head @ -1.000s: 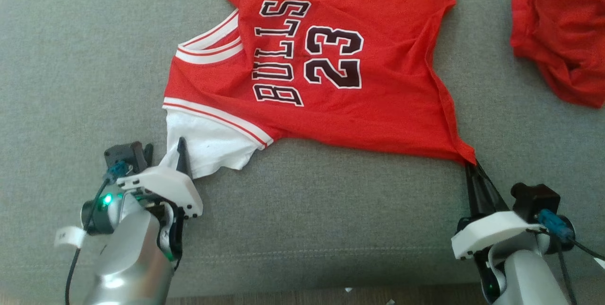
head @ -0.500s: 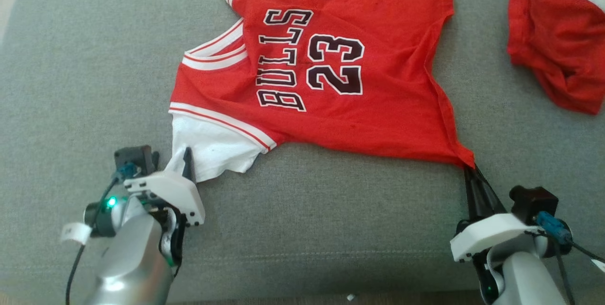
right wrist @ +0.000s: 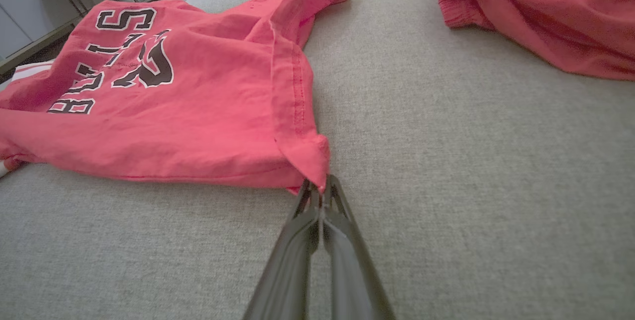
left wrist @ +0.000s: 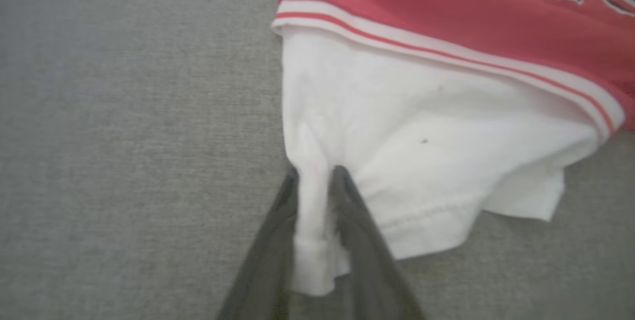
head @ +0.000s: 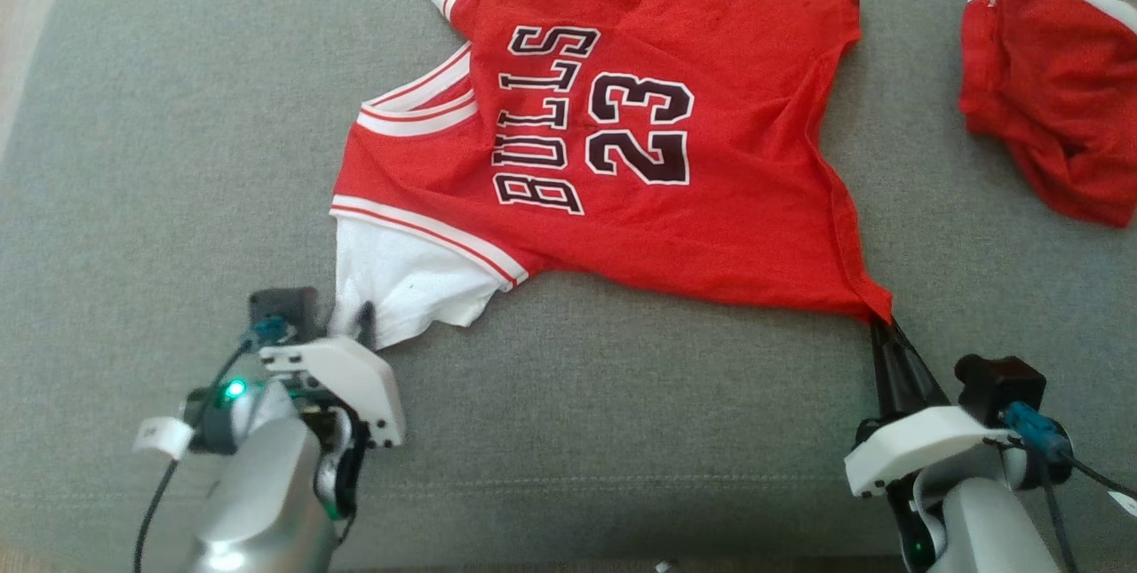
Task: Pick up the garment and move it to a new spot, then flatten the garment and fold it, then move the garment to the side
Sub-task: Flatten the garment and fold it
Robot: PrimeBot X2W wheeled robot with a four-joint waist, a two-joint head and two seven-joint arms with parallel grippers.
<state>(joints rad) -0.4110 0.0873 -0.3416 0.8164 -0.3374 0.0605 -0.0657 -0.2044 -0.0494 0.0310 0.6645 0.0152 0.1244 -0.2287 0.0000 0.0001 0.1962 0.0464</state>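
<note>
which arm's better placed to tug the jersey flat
Right, probably: the right tool is shut on the jersey at its red hem corner; the left tool only straddles a white sleeve fold.

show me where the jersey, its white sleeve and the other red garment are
jersey (head: 755, 102): head view, red body right of the number
white sleeve (left wrist: 421, 151): left wrist view, middle of the white cloth
other red garment (head: 1039, 111): head view, middle of the crumpled cloth

Silver arms (head: 258, 502), wht wrist covers (head: 342, 369), blk fingers (head: 897, 369), grn LED (head: 234, 390)
</note>
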